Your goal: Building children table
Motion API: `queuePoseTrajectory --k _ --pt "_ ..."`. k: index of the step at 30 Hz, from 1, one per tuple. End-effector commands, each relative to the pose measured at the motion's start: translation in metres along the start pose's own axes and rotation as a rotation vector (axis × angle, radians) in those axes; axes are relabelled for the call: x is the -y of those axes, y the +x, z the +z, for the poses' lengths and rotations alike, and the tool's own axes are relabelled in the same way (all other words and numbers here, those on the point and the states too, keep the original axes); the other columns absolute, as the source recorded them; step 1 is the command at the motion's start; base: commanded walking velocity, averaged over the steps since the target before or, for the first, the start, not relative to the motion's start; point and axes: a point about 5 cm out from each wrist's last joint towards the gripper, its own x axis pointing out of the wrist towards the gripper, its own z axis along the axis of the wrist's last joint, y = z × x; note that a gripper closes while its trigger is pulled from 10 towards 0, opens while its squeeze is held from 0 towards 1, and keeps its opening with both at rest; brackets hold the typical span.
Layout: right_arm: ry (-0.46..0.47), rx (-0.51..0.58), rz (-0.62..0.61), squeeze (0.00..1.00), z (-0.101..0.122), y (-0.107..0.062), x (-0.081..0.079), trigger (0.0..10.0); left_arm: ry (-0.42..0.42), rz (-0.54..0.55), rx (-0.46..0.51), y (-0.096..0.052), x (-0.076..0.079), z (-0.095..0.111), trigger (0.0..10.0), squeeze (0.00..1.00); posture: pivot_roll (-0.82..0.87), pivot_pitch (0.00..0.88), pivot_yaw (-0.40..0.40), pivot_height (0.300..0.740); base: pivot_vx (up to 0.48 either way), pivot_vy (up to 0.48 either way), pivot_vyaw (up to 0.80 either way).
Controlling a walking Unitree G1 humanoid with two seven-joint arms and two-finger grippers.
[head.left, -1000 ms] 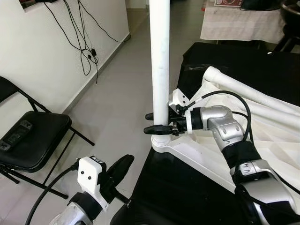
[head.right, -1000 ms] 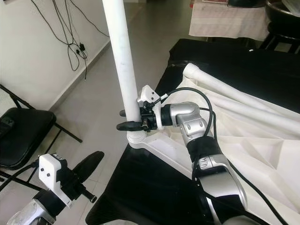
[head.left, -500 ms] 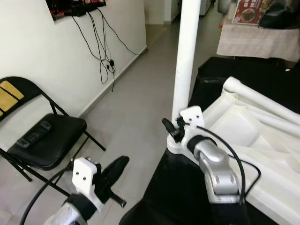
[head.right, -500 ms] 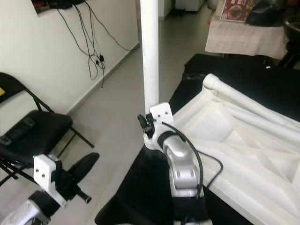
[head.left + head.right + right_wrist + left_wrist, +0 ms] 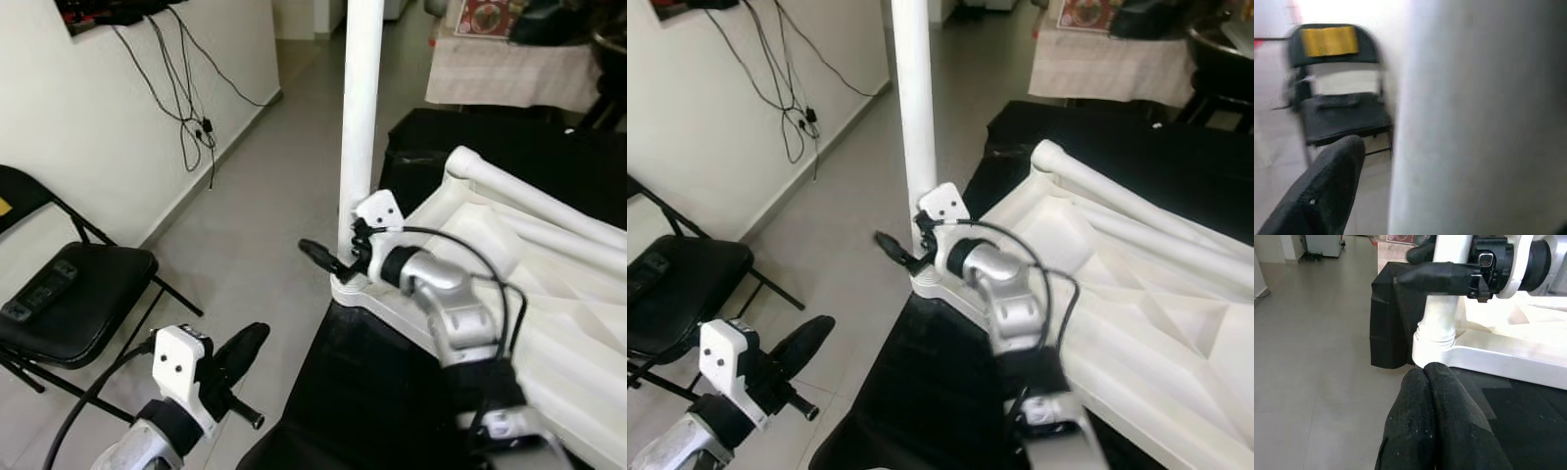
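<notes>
Right hand [image 5: 338, 257], open around upright white table leg [image 5: 359, 127], should twist squarely into the tabletop socket [image 5: 355, 292]; left hand [image 5: 1437, 382] together, idle.

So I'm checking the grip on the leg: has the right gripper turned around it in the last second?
Yes. The right gripper swung around the upright white leg, its fingers now pointing toward the folding chair.

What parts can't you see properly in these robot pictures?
- Top of the white table leg: cut off by the upper edge in both eye views.
- Right gripper: its far finger is hidden behind the leg.
- Folding chair: blurred in the right wrist view.
- Wall cables: where they plug in is cut off.
</notes>
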Motion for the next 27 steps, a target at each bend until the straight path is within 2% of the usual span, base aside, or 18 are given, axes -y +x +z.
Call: queuePoseTrajectory --k 1,2,5,8,9,12,13,14,15,22,27 --pt "-0.041 -0.003 0.169 0.00 0.003 0.006 -0.005 10.0 -0.009 0.003 -0.009 -0.002 0.001 -0.002 10.0 0.00 -0.03 0.126 0.032 0.740 0.000 0.000 0.00" --pt "-0.065 -0.014 0.250 0.00 0.005 0.006 -0.003 10.0 -0.010 0.001 -0.008 -0.003 0.002 -0.002 10.0 0.00 -0.02 0.132 0.031 0.740 0.000 0.000 0.00" --pt "-0.079 -0.032 0.296 0.00 0.005 0.007 0.000 10.0 -0.011 0.001 -0.008 -0.003 0.003 -0.001 10.0 0.00 -0.02 0.132 0.031 0.740 0.000 0.000 0.00" --pt "-0.047 -0.028 0.387 0.00 0.010 0.012 0.003 10.0 -0.008 0.003 -0.010 -0.005 0.006 -0.001 10.0 0.00 0.00 0.143 0.027 0.740 0.000 0.000 0.00" --pt "-0.035 -0.020 0.405 0.00 0.011 0.013 0.004 9.6 -0.008 0.004 -0.010 -0.006 0.006 -0.001 10.0 0.00 0.00 0.144 0.028 0.740 0.000 0.000 0.00" --pt "-0.030 -0.017 0.415 0.00 0.012 0.014 0.004 9.6 -0.007 0.004 -0.010 -0.006 0.007 -0.001 10.0 0.00 0.00 0.146 0.027 0.740 0.000 0.000 0.00" --pt "-0.031 -0.019 0.409 0.00 0.011 0.015 0.007 5.8 -0.008 0.004 -0.012 -0.007 0.008 -0.001 10.0 0.00 0.00 0.149 0.028 0.740 0.000 0.000 0.00" --pt "-0.031 -0.019 0.409 0.00 0.011 0.015 0.007 5.8 -0.008 0.004 -0.012 -0.007 0.008 -0.001 10.0 0.00 0.00 0.149 0.028 0.740 0.000 0.000 0.00" --pt "-0.030 -0.021 0.414 0.00 0.010 0.015 0.008 0.0 -0.009 0.003 -0.013 -0.007 0.009 -0.001 10.0 0.00 0.00 0.149 0.029 0.740 0.000 0.000 0.00" --pt "-0.002 -0.017 0.419 0.00 0.000 0.008 0.013 0.0 -0.012 -0.003 -0.018 -0.008 0.010 -0.001 10.0 0.00 -0.01 0.147 0.030 0.740 0.000 0.000 0.00" --pt "0.018 -0.018 0.344 0.00 -0.010 -0.002 0.019 0.0 -0.013 -0.003 -0.018 -0.008 0.011 -0.001 10.0 0.00 -0.01 0.147 0.029 0.740 0.000 0.000 0.00"
